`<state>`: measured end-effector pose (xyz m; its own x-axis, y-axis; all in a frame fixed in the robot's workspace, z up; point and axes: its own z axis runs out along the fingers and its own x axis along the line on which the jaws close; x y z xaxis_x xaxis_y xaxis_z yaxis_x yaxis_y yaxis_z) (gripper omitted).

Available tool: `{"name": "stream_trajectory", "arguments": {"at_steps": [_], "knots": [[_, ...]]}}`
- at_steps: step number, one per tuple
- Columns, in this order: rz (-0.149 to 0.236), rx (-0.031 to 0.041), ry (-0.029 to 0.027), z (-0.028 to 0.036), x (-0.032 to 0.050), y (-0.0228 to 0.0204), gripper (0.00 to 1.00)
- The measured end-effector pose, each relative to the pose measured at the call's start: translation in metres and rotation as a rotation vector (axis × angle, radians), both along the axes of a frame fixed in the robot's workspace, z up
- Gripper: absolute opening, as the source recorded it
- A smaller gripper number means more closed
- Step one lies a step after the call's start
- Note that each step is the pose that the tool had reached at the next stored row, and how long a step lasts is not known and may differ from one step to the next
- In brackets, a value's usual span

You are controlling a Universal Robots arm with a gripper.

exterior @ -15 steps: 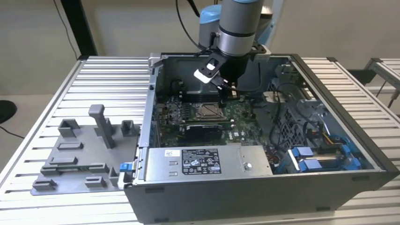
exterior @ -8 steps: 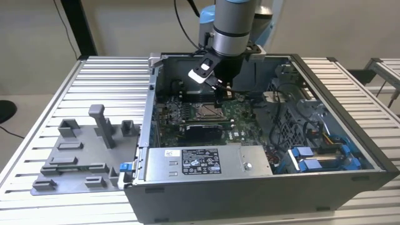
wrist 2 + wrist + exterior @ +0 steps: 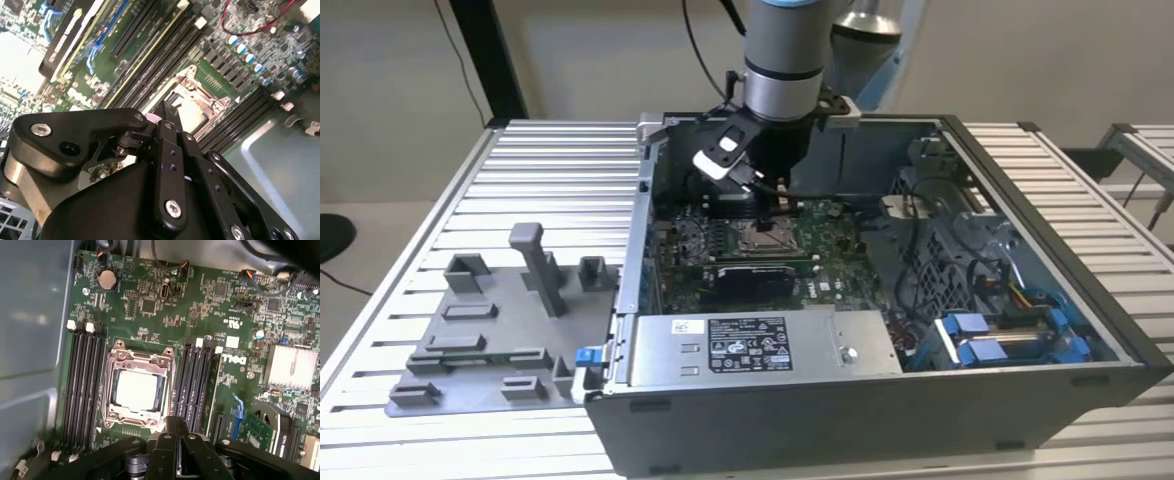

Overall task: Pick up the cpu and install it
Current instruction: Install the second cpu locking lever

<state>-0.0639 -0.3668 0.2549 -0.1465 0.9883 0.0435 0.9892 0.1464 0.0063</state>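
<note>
The cpu [image 3: 136, 390] is a pale silver square lying flat inside the metal socket frame [image 3: 114, 390] on the green motherboard [image 3: 165, 315]. In the exterior view the cpu [image 3: 767, 238] sits in the middle of the open computer case [image 3: 1047, 180]. My gripper [image 3: 771, 205] hangs just above the cpu there. Its black fingers [image 3: 170, 440] are pressed together with nothing between them in both wrist views. In the second wrist view the gripper [image 3: 165, 106] tip points at the socket and partly hides the cpu [image 3: 192, 117].
Memory slots [image 3: 85, 385] flank the socket on both sides. A silver heatsink [image 3: 292, 365] stands on the board. The power supply [image 3: 747, 345] and blue drive brackets [image 3: 1001, 335] fill the case's near side. Grey fixture blocks [image 3: 494, 320] sit on the slatted table at the exterior view's left.
</note>
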Motion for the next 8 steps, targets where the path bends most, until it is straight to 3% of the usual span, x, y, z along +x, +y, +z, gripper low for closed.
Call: {"name": "stream_trajectory", "arguments": {"at_steps": [8], "knots": [[-0.001,0.0030,-0.0011,-0.0075,-0.0051,0.0025,0.00]]}}
